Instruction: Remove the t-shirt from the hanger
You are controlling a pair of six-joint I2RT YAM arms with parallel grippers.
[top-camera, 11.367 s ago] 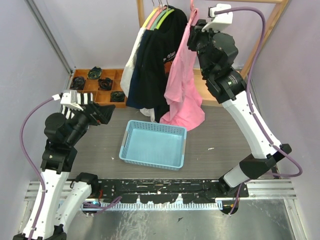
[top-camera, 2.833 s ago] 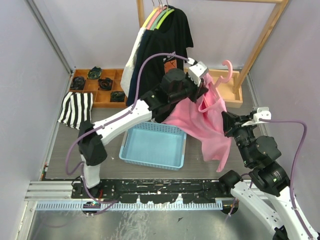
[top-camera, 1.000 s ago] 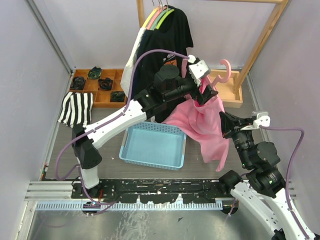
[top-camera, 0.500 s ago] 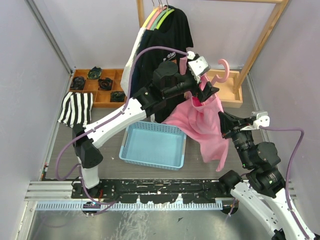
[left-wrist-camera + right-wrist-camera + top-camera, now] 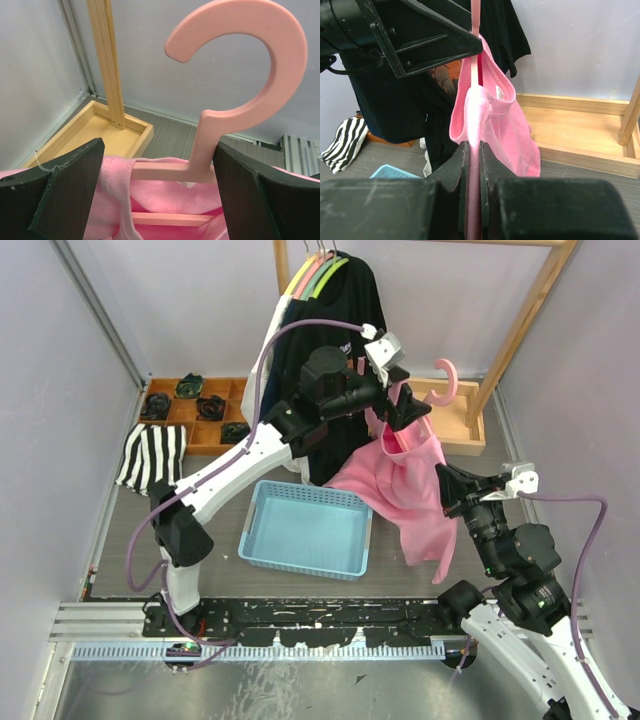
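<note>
Right gripper (image 5: pixel 474 150) is clenched on the hanger's arm end through the pink t-shirt (image 5: pixel 405 490), pinching it just below the shoulder seam. The fabric runs taut from there up to the collar. Shirt and hanger are both in mid-air, off the rail, above the desk (image 5: pixel 395 580) and just right of the blue basket (image 5: pixel 300 565).

Left gripper (image 5: pixel 159 150) straddles the hanger. One finger is against the neck and the other against the bunched collar (image 5: pixel 116 172), w/ the jaws standing wide. It's open and not clamping, so don't count on a firm hold.

Step in hand, prob.: peel the shirt off one hanger arm.

- Once the L holds the hanger, regrip just the shirt w/ the R and pull along the line of the hanger arm, outward and down. Don't pull straight down, as that likely just drags the whole hanger.
- Close the L on the hanger before using it as the anchor. If you move it, tilt the freed end downward so the shoulder slides off.
- Watch the collar at the L finger. If it's pinned there, the neck hole prob. won't clear and you'd need to ease that side.
- Go slowly. The R pinch is on the hanger's arm through the shirt and could slip under a jerk.
- Stay clear of the black shirts (image 5: pixel 330 330) on the rail behind.
</note>
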